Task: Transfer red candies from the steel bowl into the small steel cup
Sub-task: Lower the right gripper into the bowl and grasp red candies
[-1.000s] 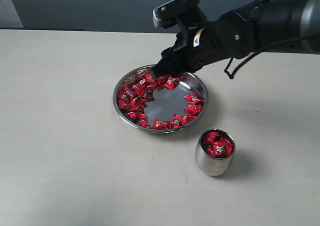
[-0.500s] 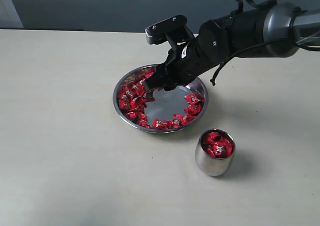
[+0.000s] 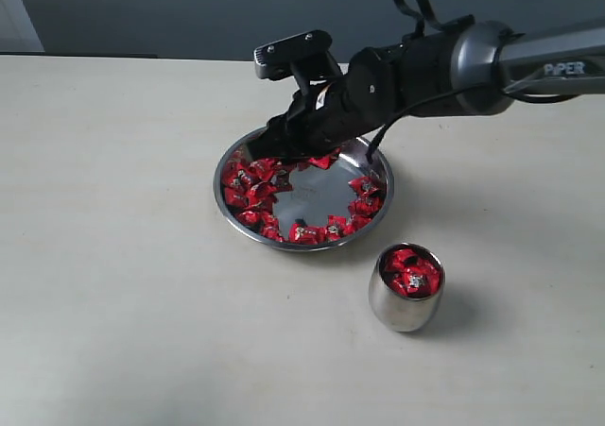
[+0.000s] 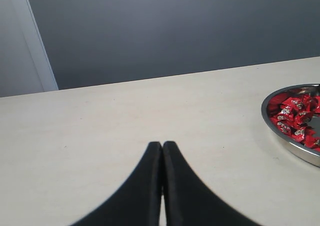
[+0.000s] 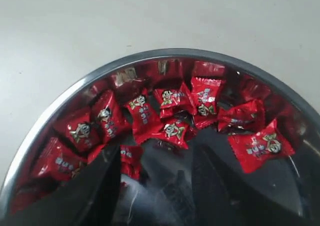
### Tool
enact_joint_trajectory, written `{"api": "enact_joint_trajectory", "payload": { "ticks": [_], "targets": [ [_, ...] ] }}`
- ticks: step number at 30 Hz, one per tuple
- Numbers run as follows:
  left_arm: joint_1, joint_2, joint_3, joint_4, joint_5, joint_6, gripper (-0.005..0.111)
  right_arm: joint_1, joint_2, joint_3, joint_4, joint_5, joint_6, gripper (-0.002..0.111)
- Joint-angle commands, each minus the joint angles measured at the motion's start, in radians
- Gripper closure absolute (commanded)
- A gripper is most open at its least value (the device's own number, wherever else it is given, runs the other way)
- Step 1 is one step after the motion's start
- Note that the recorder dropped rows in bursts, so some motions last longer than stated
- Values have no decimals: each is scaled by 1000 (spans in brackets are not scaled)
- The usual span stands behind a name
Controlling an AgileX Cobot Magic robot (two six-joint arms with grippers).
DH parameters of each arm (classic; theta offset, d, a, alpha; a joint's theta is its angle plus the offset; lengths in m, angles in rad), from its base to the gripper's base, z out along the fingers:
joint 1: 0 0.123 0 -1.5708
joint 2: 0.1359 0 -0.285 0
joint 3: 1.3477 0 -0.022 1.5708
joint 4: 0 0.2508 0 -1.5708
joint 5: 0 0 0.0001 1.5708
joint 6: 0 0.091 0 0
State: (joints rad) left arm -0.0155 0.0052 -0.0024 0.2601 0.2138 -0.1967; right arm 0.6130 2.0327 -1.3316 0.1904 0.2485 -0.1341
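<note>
1. The red candies [image 3: 253, 188] lie around the steel bowl [image 3: 326, 195], mid-table [image 3: 113, 256]; more fill the small steel cup [image 3: 402, 311] nearby, toward the near edge.
2. The right gripper [image 3: 274, 152], jaws apart, dips among the candies at the bowl's far side.
3. The left gripper [image 4: 162, 153], jaws together, hangs over the table.

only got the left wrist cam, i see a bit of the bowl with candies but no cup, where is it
Observer: The small steel cup stands upright on the table, apart from the steel bowl, nearer the exterior camera.
Operator: anything in it yet
Observer: Yes, red candies show in its mouth.
Operator: and the right gripper
Observer: The right gripper is open, low over the candies at the bowl's far side.
</note>
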Motion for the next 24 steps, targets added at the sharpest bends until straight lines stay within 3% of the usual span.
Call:
{"api": "enact_joint_trajectory", "payload": {
  "ticks": [1,11,24],
  "targets": [
    [-6,-5,2,-4,-6,-4,106,-1,82,-97,6,40,-5,64],
    [-6,-5,2,-4,-6,-4,106,-7,229,-281,44,211,4,64],
    [-6,-5,2,-4,-6,-4,106,-7,229,-281,-120,235,4,64]
  ]
}}
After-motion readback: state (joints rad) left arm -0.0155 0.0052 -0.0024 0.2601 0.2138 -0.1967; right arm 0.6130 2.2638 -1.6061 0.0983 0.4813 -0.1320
